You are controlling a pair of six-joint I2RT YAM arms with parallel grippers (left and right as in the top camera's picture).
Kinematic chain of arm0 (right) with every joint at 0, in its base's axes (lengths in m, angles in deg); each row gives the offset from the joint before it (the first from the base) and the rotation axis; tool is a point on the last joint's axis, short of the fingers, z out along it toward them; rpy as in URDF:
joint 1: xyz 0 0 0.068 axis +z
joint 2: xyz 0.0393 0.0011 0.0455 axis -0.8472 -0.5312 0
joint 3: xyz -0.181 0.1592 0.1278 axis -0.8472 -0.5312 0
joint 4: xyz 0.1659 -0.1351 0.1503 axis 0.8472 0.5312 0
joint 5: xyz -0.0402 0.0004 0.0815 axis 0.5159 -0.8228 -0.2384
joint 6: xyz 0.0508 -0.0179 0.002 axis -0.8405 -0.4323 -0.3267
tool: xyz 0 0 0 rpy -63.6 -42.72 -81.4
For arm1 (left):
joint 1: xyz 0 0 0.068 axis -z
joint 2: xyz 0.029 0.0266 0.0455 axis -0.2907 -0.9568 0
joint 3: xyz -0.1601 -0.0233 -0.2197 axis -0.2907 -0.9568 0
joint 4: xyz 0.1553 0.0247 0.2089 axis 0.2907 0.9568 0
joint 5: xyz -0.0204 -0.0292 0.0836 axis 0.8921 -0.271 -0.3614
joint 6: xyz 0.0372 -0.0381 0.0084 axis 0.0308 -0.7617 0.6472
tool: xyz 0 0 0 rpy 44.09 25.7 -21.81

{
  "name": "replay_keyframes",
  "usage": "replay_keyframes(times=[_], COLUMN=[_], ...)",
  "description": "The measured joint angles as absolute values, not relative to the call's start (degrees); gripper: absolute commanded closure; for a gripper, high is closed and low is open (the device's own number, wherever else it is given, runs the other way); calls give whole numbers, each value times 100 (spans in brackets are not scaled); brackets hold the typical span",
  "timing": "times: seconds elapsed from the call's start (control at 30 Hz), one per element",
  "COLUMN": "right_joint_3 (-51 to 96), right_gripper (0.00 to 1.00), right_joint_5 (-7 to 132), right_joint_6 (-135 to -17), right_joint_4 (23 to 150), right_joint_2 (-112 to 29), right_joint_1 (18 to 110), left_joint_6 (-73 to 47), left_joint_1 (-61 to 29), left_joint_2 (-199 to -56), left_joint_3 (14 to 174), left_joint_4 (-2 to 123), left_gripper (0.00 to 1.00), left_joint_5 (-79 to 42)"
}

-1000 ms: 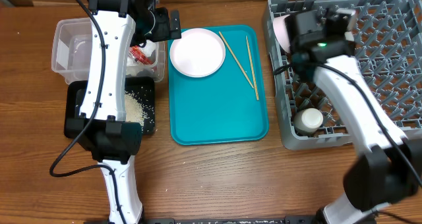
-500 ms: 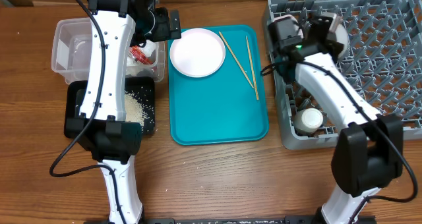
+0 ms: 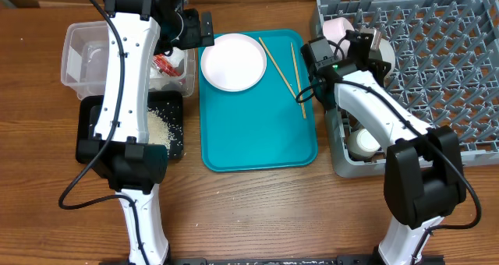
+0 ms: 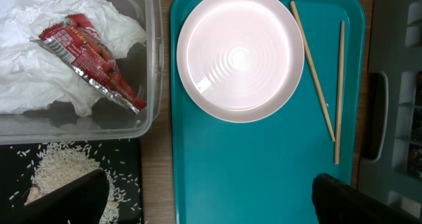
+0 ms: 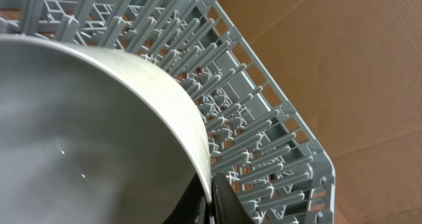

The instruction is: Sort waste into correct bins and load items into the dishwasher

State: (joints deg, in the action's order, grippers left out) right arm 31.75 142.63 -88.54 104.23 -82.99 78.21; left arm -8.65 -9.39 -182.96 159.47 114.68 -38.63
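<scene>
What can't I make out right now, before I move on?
- Tub: overhead, the left arm crosses it; left wrist view cuts off its left end.
- Black tray: overhead, same arm over it; left wrist shows only a strip.
- Cup: overhead, the right arm partly covers it.
- Bowl: right wrist, too close; where it sits in the rack is hidden.
- Right jaws: right wrist, cut off by the bottom edge.
</scene>
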Motion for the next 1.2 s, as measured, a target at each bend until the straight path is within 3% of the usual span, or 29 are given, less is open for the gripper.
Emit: replay_keyframes(times=[0.43,0.5,0.53,0.63,0.7,0.83,1.07,1.13,1.2], right_joint_3=[2957,2957,2948,2900,2900,2933,3842,4041,4108], right_gripper=[95,81,66,51,36,27,19,32,34], right_joint_5=[14576,14578,14567,14513,14414,13909,11564,10832,10030], right_joint_6=[-8898,-8918,-8913,-8868,-8865,-8765,-8201,-8133,-8179], right_joint_4=[10727,10812,10880,10998,11042,11133,10965,10583,10137], right_joint_2=[-8299,-8299,-8299,-8299,-8299,-8264,-8054,-7975,-7916], right_joint_1=[8048,8103,8151,8358,8514,8802,8785,8785,8785], left_joint_6=[-865,-865,-865,-865,-865,-865,-865,-865,-865], left_joint_1=[-939,-939,-939,-939,-939,-939,-939,-939,-939], left_joint_2=[-18296,-18296,-18296,-18296,-18296,-18296,-18296,-18296,-18296], left_joint_3=[15947,15947,15947,15947,15947,15947,15947,15947,15947], left_joint_4=[11468,11468,11468,11468,11468,11468,11468,11468,11471], left_gripper=[0,0,0,0,0,0,0,0,0], left_joint_5=[-3863,-3863,-3863,-3863,-3863,-3863,-3863,-3865,-3863])
